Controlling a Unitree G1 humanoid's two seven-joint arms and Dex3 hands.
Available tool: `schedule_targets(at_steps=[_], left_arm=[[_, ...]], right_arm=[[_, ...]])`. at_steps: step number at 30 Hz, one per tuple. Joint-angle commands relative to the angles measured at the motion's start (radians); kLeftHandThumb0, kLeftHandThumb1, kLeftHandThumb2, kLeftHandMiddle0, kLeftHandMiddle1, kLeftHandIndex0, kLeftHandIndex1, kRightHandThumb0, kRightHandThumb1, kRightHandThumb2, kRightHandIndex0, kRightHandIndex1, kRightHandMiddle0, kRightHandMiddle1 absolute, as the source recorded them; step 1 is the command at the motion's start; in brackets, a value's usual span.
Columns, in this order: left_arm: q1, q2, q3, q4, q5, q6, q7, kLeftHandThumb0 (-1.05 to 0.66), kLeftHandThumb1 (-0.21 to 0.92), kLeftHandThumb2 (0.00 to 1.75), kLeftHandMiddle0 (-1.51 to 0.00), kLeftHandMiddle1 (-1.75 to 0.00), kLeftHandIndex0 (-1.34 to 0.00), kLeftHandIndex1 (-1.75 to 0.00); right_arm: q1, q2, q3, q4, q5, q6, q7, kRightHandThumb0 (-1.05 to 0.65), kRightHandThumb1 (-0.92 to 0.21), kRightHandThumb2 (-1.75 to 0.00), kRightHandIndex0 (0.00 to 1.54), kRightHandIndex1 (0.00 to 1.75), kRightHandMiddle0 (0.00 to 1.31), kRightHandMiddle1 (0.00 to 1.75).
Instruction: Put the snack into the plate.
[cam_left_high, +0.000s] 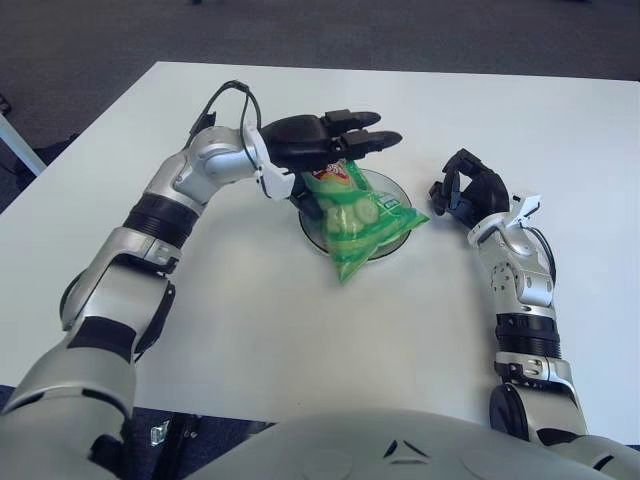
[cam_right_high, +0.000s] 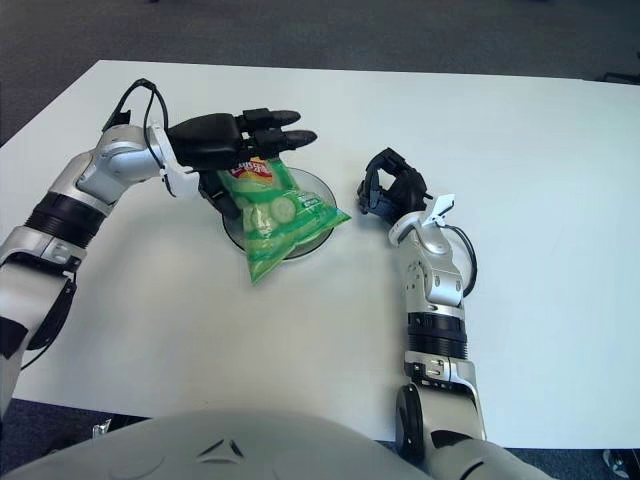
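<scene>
The green snack bag (cam_left_high: 358, 217) lies across the clear glass round plate (cam_left_high: 393, 187) on the white table (cam_left_high: 250, 320), its lower corner hanging over the plate's near rim onto the tabletop. The left hand (cam_left_high: 325, 142) is at the bag's top end with its black fingers (cam_left_high: 365, 118) stretched out flat and spread, the bag still caught between them and the thumb. Off to the plate's right, well apart from it, the right hand (cam_left_high: 470, 189) shows above the table with its fingers curled in, holding nothing.
</scene>
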Motion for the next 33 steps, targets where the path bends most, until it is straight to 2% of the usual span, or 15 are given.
schedule_targets(at_steps=[1, 7, 15, 19, 27, 33], left_arm=[[0.009, -0.001, 0.037, 0.044, -0.017, -0.005, 0.039, -1.0, 0.85, 0.29, 0.0, 0.0, 0.0, 0.0], [0.008, 0.005, 0.069, 0.076, 0.019, -0.026, 0.11, -1.03, 0.91, 0.25, 0.0, 0.0, 0.0, 0.0], [0.024, 0.039, 0.116, 0.093, 0.04, -0.007, 0.172, -1.05, 0.92, 0.29, 0.0, 0.0, 0.0, 0.0], [0.009, 0.044, 0.13, 0.146, 0.047, 0.0, 0.207, -1.05, 0.92, 0.29, 0.0, 0.0, 0.0, 0.0], [0.021, 0.038, 0.161, 0.147, -0.026, 0.105, 0.161, -1.05, 0.92, 0.27, -0.01, -0.01, 0.0, 0.0], [0.011, 0.056, 0.182, 0.221, -0.06, 0.12, 0.142, -1.05, 0.92, 0.31, -0.06, -0.03, -0.01, -0.01]], right_arm=[[0.053, 0.009, 0.007, 0.043, 0.003, 0.053, -0.003, -0.47, -0.37, -1.25, 1.25, 1.75, 0.57, 1.75], [0.051, 0.008, 0.005, 0.05, 0.003, 0.049, 0.0, -0.46, -0.37, -1.25, 1.25, 1.75, 0.57, 1.75], [0.047, 0.004, 0.002, 0.066, 0.001, 0.042, 0.009, -0.46, -0.37, -1.25, 1.25, 1.75, 0.57, 1.75], [0.044, 0.0, 0.002, 0.074, -0.003, 0.04, 0.011, -0.46, -0.37, -1.25, 1.25, 1.75, 0.57, 1.75], [0.04, -0.003, 0.001, 0.089, -0.003, 0.03, 0.016, -0.47, -0.36, -1.26, 1.26, 1.75, 0.58, 1.75], [0.038, -0.004, 0.001, 0.098, -0.003, 0.025, 0.019, -0.47, -0.36, -1.26, 1.27, 1.75, 0.58, 1.75]])
